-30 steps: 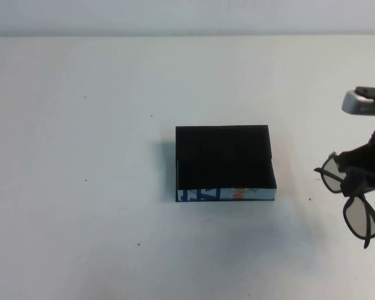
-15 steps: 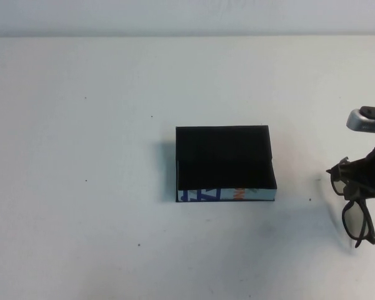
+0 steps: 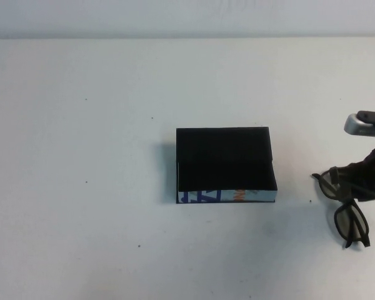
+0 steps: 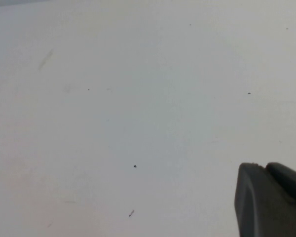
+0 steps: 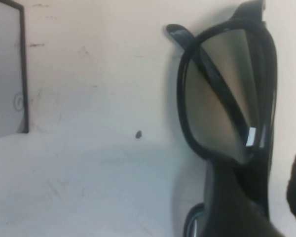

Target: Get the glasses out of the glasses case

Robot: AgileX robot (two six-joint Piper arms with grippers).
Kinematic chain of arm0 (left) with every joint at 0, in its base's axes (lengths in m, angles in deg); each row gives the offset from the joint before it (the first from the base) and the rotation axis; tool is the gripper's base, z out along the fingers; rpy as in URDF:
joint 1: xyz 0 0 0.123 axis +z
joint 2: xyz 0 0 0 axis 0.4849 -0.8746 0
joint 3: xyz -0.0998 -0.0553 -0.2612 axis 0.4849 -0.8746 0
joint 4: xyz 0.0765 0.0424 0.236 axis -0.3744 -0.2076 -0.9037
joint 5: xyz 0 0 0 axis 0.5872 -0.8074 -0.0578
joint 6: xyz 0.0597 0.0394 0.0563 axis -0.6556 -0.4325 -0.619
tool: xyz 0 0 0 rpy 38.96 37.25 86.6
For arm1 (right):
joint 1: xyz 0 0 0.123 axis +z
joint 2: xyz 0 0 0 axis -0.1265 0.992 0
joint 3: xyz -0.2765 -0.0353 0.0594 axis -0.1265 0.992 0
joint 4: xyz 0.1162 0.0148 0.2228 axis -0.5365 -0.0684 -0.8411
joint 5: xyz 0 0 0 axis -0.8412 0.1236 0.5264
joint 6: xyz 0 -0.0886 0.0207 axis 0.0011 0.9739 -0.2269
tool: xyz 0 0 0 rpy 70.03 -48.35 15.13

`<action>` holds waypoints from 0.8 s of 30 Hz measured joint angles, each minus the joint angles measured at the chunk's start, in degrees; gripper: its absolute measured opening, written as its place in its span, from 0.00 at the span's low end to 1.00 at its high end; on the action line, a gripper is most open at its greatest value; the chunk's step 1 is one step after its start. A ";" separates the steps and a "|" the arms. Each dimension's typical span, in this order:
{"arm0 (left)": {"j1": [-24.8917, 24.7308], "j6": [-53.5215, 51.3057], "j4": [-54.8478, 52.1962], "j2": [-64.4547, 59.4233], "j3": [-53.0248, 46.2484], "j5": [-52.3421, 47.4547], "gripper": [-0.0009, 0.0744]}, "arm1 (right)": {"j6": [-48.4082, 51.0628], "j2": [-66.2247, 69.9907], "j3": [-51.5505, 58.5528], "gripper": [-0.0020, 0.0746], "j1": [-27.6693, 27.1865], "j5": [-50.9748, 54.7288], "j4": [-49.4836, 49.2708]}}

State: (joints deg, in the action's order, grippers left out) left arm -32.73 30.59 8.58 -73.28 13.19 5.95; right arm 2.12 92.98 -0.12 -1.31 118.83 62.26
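White table point(image 3: 81, 125) fills almost the whole high view, with a pale wall strip along the top. Near the middle of the frame sits the glasses case point(image 3: 225, 162), a flat black box lying open, black inside. Its white side with blue and orange print faces the lower edge of the frame.

At the right edge of the frame, about halfway down, is the right gripper point(image 3: 362, 181). Its jaws are at the middle of the glasses. The glasses are out of the case and well apart from it, to its right. One dark lens sticks out toward the left and the other hangs toward the lower right. In the right wrist view one big dark lens point(image 5: 227, 94) shows close up over the white table, and a corner of the case point(image 5: 7, 69) is at the upper left.

In the left wrist view the left gripper point(image 4: 271, 200) shows only as a dark tip at the lower right, over bare table. I cannot tell if its jaws are spread or pressed together.
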 joint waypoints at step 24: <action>0.00 0.00 0.00 0.00 0.00 0.00 0.01 | 3.22 -51.32 5.27 0.03 -0.26 8.41 3.44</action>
State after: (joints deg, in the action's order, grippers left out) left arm -32.73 30.59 8.58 -73.28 13.19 5.95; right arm 5.34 41.66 5.15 -1.58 127.25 65.70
